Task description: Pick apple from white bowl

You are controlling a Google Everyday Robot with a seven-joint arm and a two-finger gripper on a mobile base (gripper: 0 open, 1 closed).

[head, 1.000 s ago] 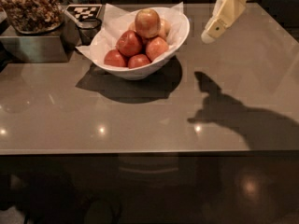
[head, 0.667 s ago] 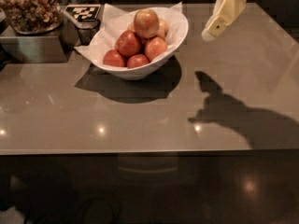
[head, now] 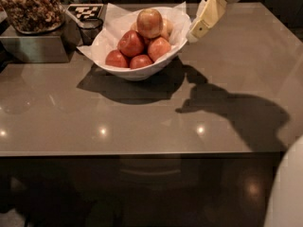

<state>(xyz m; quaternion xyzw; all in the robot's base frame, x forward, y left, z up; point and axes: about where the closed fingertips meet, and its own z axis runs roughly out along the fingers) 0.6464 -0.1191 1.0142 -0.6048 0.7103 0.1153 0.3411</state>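
Pincer (head: 195, 32) first: in the camera view it hangs at the upper right, cream-coloured and slanting down to the left. Its tip is just beside the right rim of the white bowl (head: 137, 72), close to the crumpled paper (head: 111, 20) that sticks out there. Whether it touches the paper cannot be told, but it stands wide open; nothing is seen in its grasp. A second ago the tip hung further right, clear of the bowl, so it has moved leftward toward the rim. Its shadow (head: 227, 110) on the desk (head: 142, 126) has slid left with it and now meets the bowl's own shadow. The bowl and its fruit lie where they lay before. A pale rounded shape (head: 286, 188) now fills the lower right corner, which was dark earlier. The apple (head: 150, 22), golden-yellow with a reddish blush, sits on top of the pile in the bowl. Below it lie four dark red apples (head: 131, 42), and one paler apple (head: 167, 26) peeks out behind it on the right: six fruits in one bowl. For markings, one card (head: 85, 11) with a black-and-white checkered pattern lies behind the bowl to its left, with one dark cup (head: 90, 28) just in front of it. One metal box (head: 35, 46) at the far left carries one heap of brownish bits (head: 31, 8).
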